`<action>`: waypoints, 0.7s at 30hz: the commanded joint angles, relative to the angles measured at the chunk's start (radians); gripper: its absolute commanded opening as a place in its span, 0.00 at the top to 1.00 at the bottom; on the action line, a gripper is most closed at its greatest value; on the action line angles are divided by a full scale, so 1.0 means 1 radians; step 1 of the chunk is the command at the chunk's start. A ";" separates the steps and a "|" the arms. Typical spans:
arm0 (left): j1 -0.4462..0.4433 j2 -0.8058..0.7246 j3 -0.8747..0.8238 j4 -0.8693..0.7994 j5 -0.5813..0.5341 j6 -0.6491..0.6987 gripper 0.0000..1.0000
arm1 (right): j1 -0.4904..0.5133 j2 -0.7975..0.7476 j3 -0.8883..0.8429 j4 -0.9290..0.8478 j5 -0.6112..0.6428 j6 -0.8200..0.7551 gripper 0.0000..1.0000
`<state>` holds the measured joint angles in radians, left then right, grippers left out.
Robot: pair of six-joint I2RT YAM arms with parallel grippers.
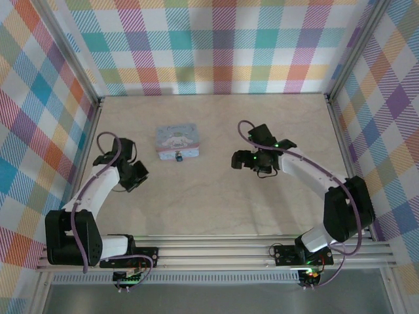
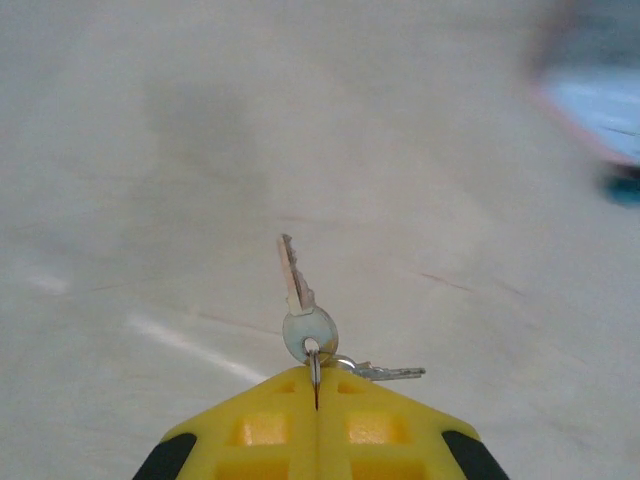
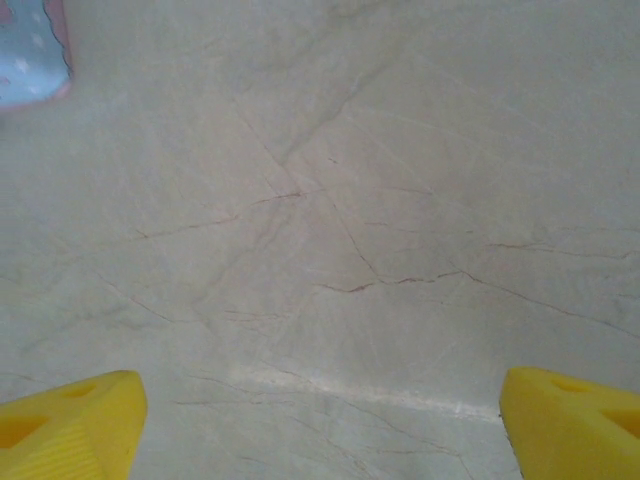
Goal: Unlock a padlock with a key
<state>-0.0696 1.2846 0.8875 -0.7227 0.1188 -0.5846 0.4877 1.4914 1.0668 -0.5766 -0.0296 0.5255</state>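
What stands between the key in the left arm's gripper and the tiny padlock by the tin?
Nothing visible. The left gripper holds the key, and just bare table lies between it and the padlock at the tin's near edge.

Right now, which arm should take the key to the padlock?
Left. The left gripper is shut on the key, blade pointing ahead; the padlock sits at the tin's near edge. The right gripper is open, empty.

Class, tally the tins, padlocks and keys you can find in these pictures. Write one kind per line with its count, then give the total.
Tin: 1
Padlock: 1
Keys: 2
Total: 4
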 commanded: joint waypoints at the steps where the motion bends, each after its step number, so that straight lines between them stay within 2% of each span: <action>1: -0.115 0.031 0.124 0.026 0.080 0.106 1.00 | -0.057 -0.067 -0.058 0.088 -0.156 0.087 0.14; 5: -0.237 0.137 0.309 0.019 0.180 0.207 1.00 | -0.126 -0.125 -0.129 0.200 -0.285 0.154 0.22; 10: -0.344 0.287 0.571 -0.049 0.357 0.348 1.00 | -0.157 -0.180 -0.180 0.357 -0.424 0.196 0.33; 13: -0.401 0.381 0.742 -0.161 0.381 0.430 1.00 | -0.157 -0.186 -0.182 0.442 -0.510 0.226 0.39; 18: -0.438 0.455 0.862 -0.190 0.425 0.428 1.00 | -0.150 -0.166 -0.170 0.592 -0.629 0.251 0.48; 21: -0.441 0.459 0.877 -0.169 0.453 0.394 1.00 | -0.125 -0.157 -0.140 0.536 -0.572 0.147 0.47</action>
<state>-0.5087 1.7351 1.7317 -0.8486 0.5129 -0.1967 0.3435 1.3289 0.8921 -0.0769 -0.5713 0.7395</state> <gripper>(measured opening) 0.047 0.530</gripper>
